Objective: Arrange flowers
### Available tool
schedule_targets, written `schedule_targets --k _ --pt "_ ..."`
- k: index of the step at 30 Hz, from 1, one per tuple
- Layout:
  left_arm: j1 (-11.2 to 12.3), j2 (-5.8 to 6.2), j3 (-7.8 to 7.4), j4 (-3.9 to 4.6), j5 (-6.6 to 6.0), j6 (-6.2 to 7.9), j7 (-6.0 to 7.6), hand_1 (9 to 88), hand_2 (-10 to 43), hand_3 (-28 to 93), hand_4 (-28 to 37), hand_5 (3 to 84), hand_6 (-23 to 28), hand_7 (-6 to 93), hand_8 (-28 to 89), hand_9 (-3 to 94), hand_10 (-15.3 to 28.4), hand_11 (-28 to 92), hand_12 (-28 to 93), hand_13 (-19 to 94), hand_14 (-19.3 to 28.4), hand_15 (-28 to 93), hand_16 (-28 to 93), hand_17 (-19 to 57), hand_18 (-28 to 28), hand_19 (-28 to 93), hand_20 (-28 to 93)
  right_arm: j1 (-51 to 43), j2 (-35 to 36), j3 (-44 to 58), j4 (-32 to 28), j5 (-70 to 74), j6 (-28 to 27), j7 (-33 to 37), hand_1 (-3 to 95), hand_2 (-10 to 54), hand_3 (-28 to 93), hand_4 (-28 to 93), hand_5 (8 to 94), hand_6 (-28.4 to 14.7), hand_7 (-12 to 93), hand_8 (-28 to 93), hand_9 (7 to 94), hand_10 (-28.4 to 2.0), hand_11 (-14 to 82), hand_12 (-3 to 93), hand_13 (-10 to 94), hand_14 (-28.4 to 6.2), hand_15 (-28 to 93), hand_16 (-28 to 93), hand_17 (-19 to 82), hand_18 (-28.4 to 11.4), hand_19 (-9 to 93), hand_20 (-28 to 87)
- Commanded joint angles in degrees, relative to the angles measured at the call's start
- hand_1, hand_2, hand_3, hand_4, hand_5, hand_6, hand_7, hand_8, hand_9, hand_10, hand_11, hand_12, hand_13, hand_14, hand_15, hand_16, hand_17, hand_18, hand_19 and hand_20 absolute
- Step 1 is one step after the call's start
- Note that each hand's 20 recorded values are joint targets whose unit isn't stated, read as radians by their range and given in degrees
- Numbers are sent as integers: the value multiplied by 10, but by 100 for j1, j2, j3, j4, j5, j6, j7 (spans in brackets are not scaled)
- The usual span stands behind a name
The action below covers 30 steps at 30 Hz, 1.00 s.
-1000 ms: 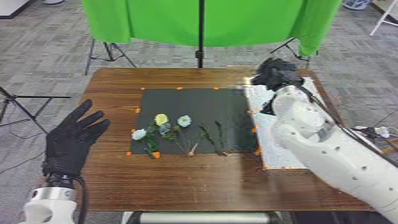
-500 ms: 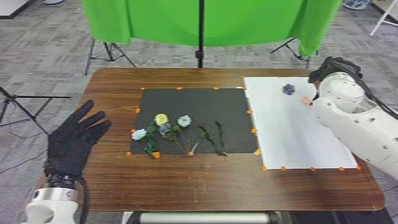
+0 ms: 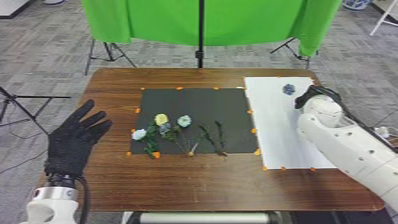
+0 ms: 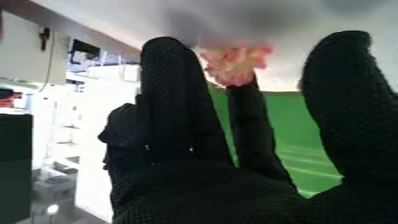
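Note:
In the head view the right hand (image 3: 317, 93) is over the upper right part of the white sheet (image 3: 282, 125), just right of a blue-grey flower (image 3: 289, 89). The right wrist view shows the right hand (image 4: 191, 125) with straight fingers and thumb apart; a pink flower (image 4: 235, 65) is at the fingertips against the white surface. On the black mat (image 3: 200, 107) lie a yellow flower (image 3: 161, 119), a pale blue flower (image 3: 184, 120), a white flower (image 3: 139, 134) and green stems (image 3: 219, 135). The left hand (image 3: 73, 142) is open left of the mat.
Orange markers edge the mat and the sheet. The brown table (image 3: 195, 185) extends toward the robot in front of both. Behind the table stand a green cloth (image 3: 213, 25) and a black pole (image 3: 201, 52).
The right hand first moved right from the sheet's upper left, uncovering the blue-grey flower, then came back left and nearer over the sheet, covering the pink flower. The left hand stays still.

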Motion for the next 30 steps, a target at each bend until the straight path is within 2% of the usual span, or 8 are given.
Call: schedule_targets --k 1,3,5,15,19,22,25,30 --pt "68 0 -8 15 -12 3 27 247 64 784 -236 350 82 141 -100 347 209 266 120 271 284 565 -90 -67 284 634 -23 -68 7 -439 237 -664 597 -26 506 -95 671 -282 762 45 161 -44 814 -81 133 245 650 -79 689 143 250 -200 931 567" --pt "72 -21 -18 13 -14 3 10 247 64 784 -237 350 82 141 -100 347 208 266 121 271 284 565 -89 -66 284 634 -23 -73 72 -545 183 -738 769 -84 563 -95 626 -282 833 45 160 -11 891 -60 112 290 712 -55 659 182 286 -196 932 572" --pt "78 -32 -41 9 6 2 -2 248 64 782 -238 350 82 141 -100 347 208 266 120 271 284 565 -89 -67 284 634 -23 -49 88 -619 147 -855 1008 -116 625 -95 578 -283 881 39 162 11 934 -49 159 298 779 -33 640 207 336 -188 932 584" --pt "61 -46 -32 12 25 -36 -26 246 64 783 -238 350 82 142 -100 347 208 266 120 272 284 565 -89 -66 284 634 -22 333 248 -986 -558 -1143 2154 -305 632 -95 607 -283 907 23 154 21 937 -51 191 296 805 -30 622 243 360 -196 932 586" --pt "127 -16 -20 -10 -9 1 45 246 64 783 -238 351 82 141 -100 347 208 265 121 271 284 566 -89 -66 284 634 -22 259 215 -849 -898 -1431 2088 -491 627 -95 622 -283 911 17 154 25 937 -56 197 295 808 -33 617 252 363 -199 932 586" --pt "119 -21 -7 -2 1 -7 35 246 64 783 -237 351 82 141 -100 347 208 266 121 271 284 566 -89 -66 284 633 -21 408 308 -1126 -946 -1512 2192 -211 620 -95 633 -283 911 15 154 29 937 -56 198 295 807 -34 614 257 364 -202 932 586" --pt "161 -2 -42 -21 14 22 45 246 64 783 -238 350 82 142 -100 347 208 265 121 271 284 566 -89 -67 284 633 -21 226 284 -890 -1117 -1292 2194 -355 617 -95 640 -283 913 13 153 28 937 -56 199 295 812 -38 612 256 366 -204 932 584" --pt "138 -58 -40 -9 24 -13 0 245 64 784 -238 351 82 141 -100 346 208 266 121 272 284 566 -89 -67 284 633 -21 -62 285 -673 -1423 -1657 1693 -272 598 -95 677 -283 911 6 154 35 937 -57 202 298 806 -43 616 265 378 -213 932 588"
